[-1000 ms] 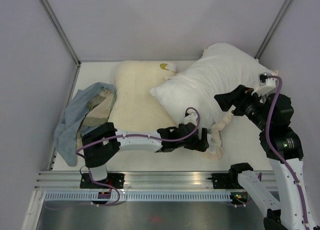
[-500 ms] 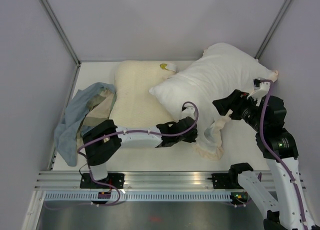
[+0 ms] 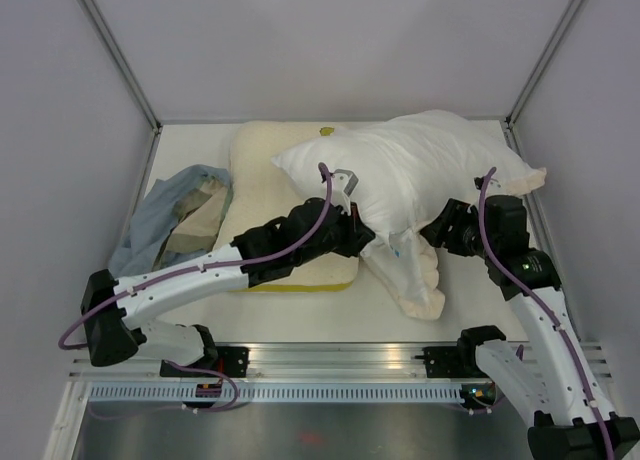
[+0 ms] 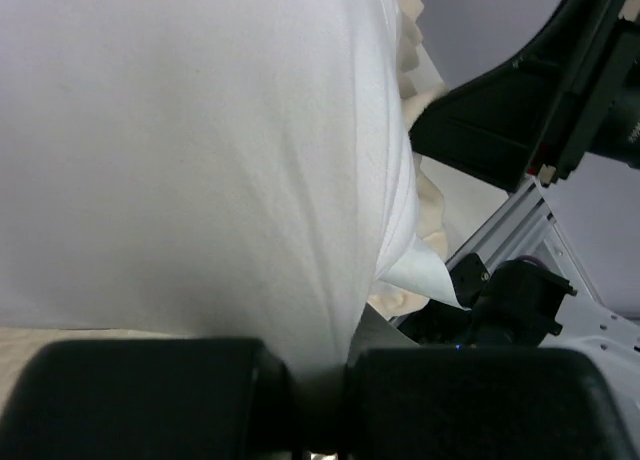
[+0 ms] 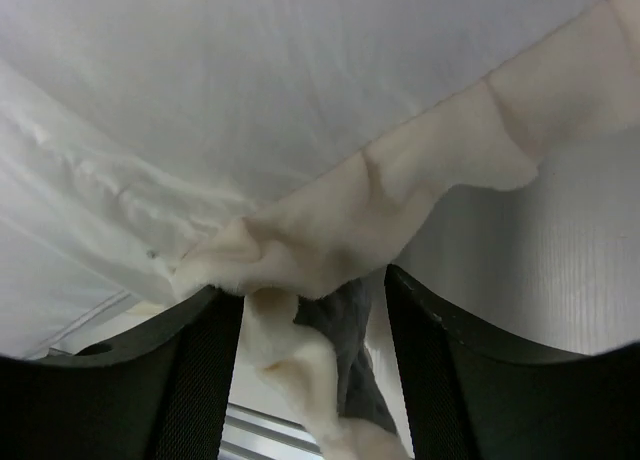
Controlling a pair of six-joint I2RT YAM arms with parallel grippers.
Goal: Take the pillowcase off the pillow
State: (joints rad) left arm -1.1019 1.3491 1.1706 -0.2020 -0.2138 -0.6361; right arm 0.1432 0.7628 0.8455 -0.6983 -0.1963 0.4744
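Left gripper (image 3: 352, 235) is pressed shut on a fold of the pillow (image 3: 420, 165), pinching white fabric at the pillow's near-left underside; the left wrist view shows that fold running down between the two fingers. Right gripper (image 3: 440, 230) stands with its jaws spread either side of the cream frill of the pillowcase (image 3: 410, 275). The frill lies between the fingers, not visibly clamped.

The pillow lies across the far right of the table (image 3: 470, 305), its left end overlapping the cream-yellow pillow (image 3: 265, 155). The pillowcase hangs bunched off the pillow's near side, down to the table. A patch of its dark grey face shows below the frill in the right wrist view. A blue-grey cloth (image 3: 165, 220) lies well apart at the left.

Procedure, as judged from this position:
1. Close the right jaws fully on the frill, taking several layers rather than one edge.
2. Hold the left pinch firm as the anchor and keep the pillow raised.
3. Draw the pillowcase towards the near right, away from the anchor.
4. Risk: a thin pinch on the pillow may slip under load.

Changes over the last second: the left gripper was open and low by the frill; it has since closed, risen and carried the pillow leftward. The right gripper has dropped from the pillow's right side to the frill.
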